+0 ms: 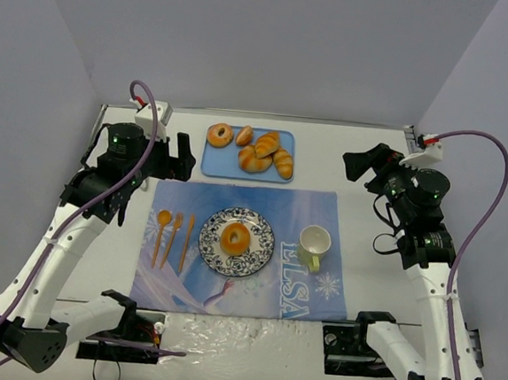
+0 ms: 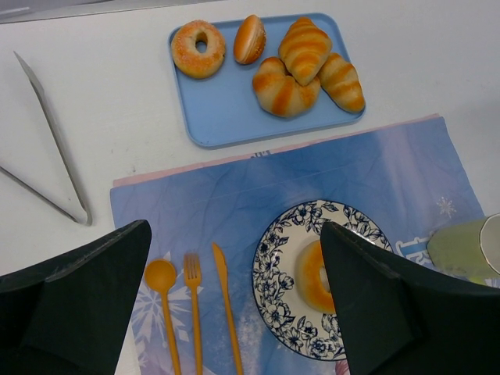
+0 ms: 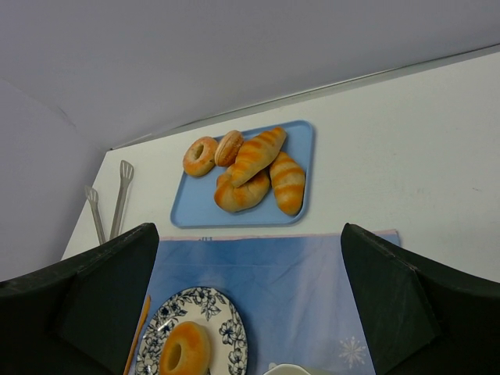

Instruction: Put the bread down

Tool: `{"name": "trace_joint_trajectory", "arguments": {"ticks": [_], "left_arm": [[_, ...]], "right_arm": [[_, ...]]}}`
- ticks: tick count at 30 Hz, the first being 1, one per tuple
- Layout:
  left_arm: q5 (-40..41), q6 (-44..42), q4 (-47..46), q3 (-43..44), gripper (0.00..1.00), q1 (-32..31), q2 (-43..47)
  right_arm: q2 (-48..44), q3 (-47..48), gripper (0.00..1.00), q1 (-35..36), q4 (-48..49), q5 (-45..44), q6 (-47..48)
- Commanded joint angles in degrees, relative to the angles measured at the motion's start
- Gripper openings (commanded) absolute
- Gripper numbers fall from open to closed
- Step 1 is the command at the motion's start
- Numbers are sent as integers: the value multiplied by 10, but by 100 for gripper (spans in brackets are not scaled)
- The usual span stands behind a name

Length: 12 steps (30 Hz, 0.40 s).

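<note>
Your bread (image 1: 235, 237) is sitting flat, hole up, in the middle of the plate (image 1: 262, 248), and the plate is dead centre on the blue mat (image 1: 235, 197). Going by the task, that looks like the placing part is pretty much done.

Both claws are empty and spread wide. The left claw (image 1: 180, 159) hovers over the far left corner of the mat, just beside the tray (image 1: 225, 163). The right claw (image 1: 356, 163) is up off the far right corner, well apart from the plate.

If you do need to touch it again, the left claw is the nearer one. From there the bread lies back toward the arm bases and inward toward the middle. In the left wrist view it's low on the right, partly hidden behind one finger (image 2: 391, 312). It's a ring, so there's no long axis to line up with and any approach angle works.

One thing to watch: the other ring donut (image 1: 220, 135) on the tray looks almost the same, so don't mix them up. The rolls (image 1: 266, 151) sit beside it.
</note>
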State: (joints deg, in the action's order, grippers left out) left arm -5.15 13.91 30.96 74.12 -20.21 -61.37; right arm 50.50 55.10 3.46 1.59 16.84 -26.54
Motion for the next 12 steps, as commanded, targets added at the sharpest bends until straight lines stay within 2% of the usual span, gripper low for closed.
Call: {"name": "trace_joint_trajectory", "arguments": {"ticks": [1, 12], "left_arm": [[-7, -6, -51, 2, 87, -3, 18], [-14, -3, -53, 2, 87, -3, 17]], "right_arm": [[1, 33, 100, 4, 27, -5, 16], [7, 39, 100, 4, 26, 0, 22]]}}
